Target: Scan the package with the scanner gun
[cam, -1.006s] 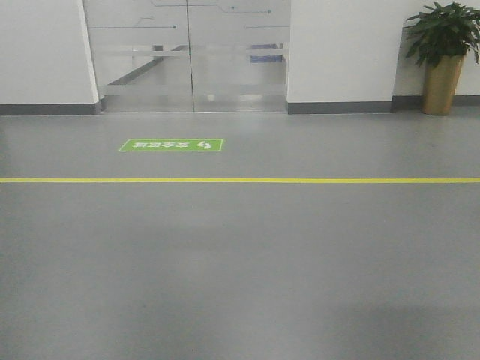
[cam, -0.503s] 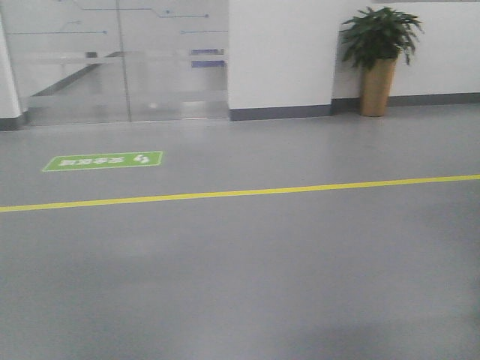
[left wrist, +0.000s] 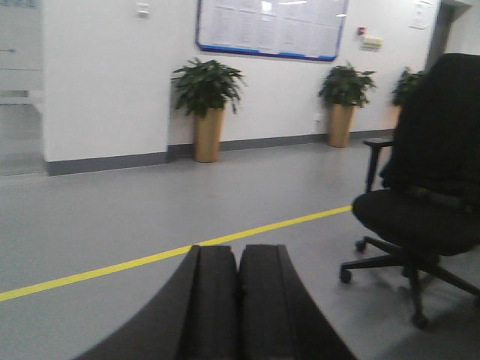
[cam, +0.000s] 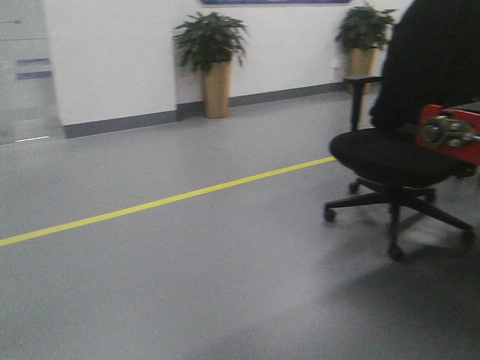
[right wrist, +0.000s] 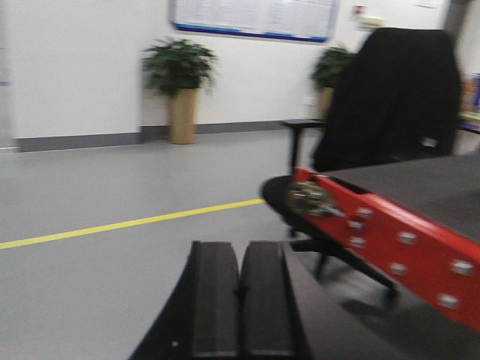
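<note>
Across the lower left of the front view the grey floor [cam: 187,285] lies open, crossed by a yellow line [cam: 165,200] that climbs from the left edge toward the middle right. On the right of that frame a black office chair [cam: 397,157] stands on its castor base, and the line's far end runs up to it. At the right edge, level with the chair seat, a red table edge [cam: 454,131] with a metal fitting juts in. In the right wrist view this red edge is studded with bolts, bounds a dark tabletop [right wrist: 420,184] and slants down to the lower right corner, close beside the right gripper [right wrist: 241,255]. That gripper's two black fingers are pressed together with nothing between them. The left gripper [left wrist: 238,259] is likewise closed and empty at the bottom centre of its view, with bare floor ahead and the chair to its right. Along the top runs a white wall [cam: 112,60] with a grey skirting. A potted plant [cam: 210,45] stands against it, a second plant [cam: 364,30] is farther right, a notice board [left wrist: 270,26] hangs above, and glass panels [cam: 22,75] fill the upper left. The package and the scanner gun show in none of the three views.
</note>
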Controlling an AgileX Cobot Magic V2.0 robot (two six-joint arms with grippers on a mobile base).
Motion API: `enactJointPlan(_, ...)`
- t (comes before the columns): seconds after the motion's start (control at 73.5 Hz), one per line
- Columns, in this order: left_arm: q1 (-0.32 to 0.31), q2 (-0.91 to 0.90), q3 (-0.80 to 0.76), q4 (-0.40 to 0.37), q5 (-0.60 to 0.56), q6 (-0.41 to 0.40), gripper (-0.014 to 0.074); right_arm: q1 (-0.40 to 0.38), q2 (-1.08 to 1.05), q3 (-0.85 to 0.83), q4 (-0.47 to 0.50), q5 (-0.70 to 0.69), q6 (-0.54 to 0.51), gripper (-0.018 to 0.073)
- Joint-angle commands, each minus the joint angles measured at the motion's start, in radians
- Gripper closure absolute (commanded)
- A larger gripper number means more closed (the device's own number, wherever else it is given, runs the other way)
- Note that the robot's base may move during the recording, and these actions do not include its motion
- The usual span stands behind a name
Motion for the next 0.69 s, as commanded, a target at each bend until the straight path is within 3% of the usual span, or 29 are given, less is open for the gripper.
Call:
enactJointPlan(0.0,-0.002,-0.004,-0.002,-0.002,-0.018,0.002,0.0708,-0.004,-0.004,0.000,-0.008,-0.018,0.000,0.0727)
enactJointPlan(0.68,-0.002,-0.004,-0.002,-0.002,-0.018,0.002,0.0708,-0.004,-0.004,0.000,-0.008,-0.018,0.000,0.0727)
